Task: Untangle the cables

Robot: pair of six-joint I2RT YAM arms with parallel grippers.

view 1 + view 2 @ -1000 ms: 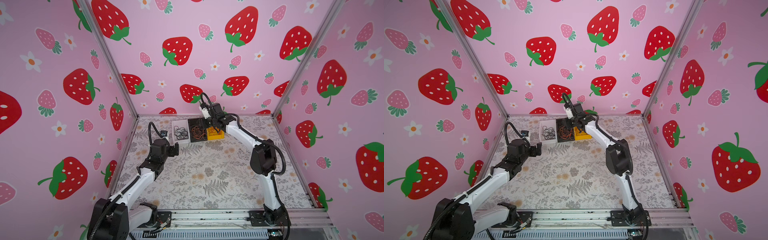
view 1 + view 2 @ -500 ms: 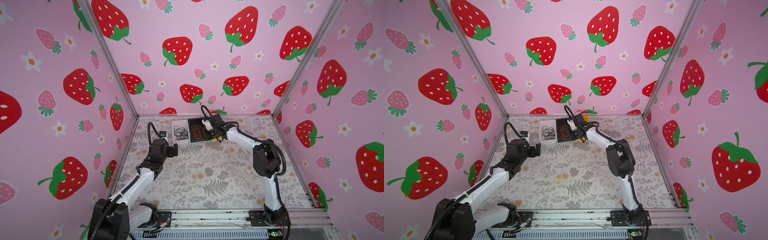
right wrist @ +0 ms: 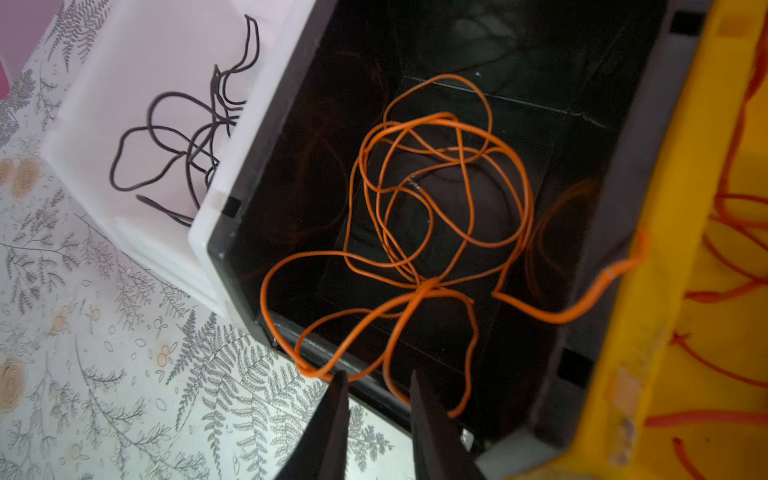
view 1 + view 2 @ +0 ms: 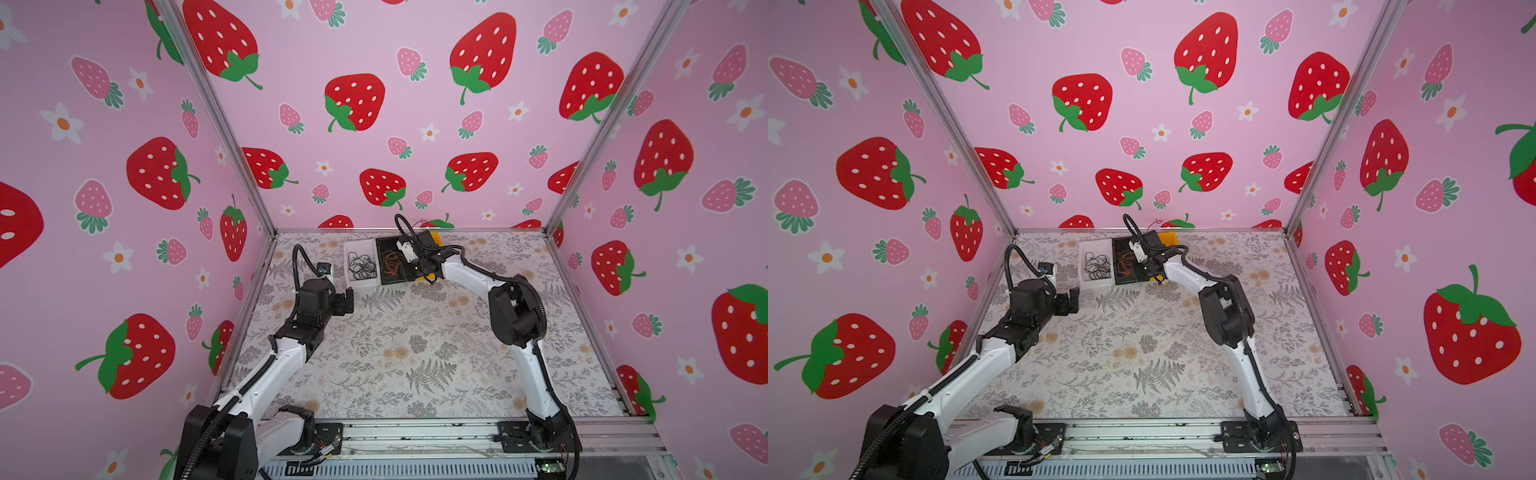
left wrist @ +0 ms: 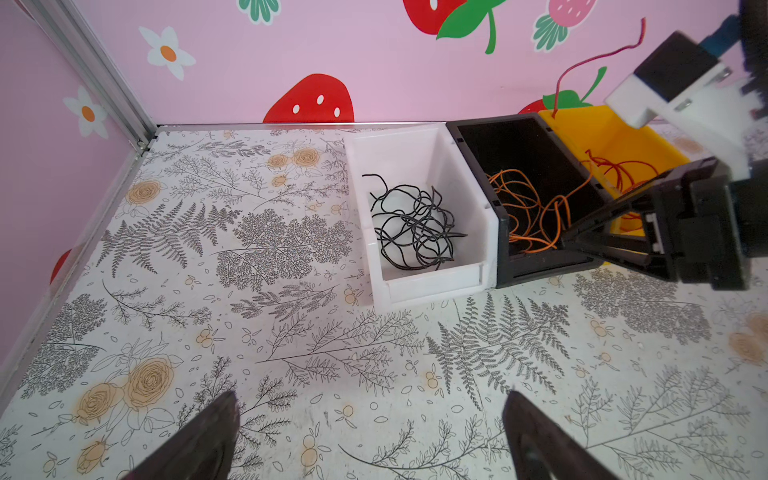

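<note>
The cables lie sorted in three bins at the back wall. Black cables [image 5: 415,228] fill the white bin [image 5: 419,141], and orange cables [image 3: 436,199] the black bin [image 5: 540,266]. Red cables [image 5: 615,170] sit in the yellow bin [image 5: 590,120], one strand rising over its back rim. My right gripper [image 3: 377,374] hangs over the black bin's front edge. Its jaws stand a little apart, with an orange loop crossing at their tips. My left gripper [image 5: 370,399] is wide open and empty, well above the table, short of the white bin.
The three bins [image 4: 390,259] stand side by side against the back wall, seen in both top views. Pink strawberry walls close in the floral table [image 4: 415,345] on three sides. The right arm's elbow [image 4: 515,311] rises over the table's right half.
My right gripper has dropped from above the bins to the black bin's front edge, and its jaws have narrowed. The left arm has hardly moved.
</note>
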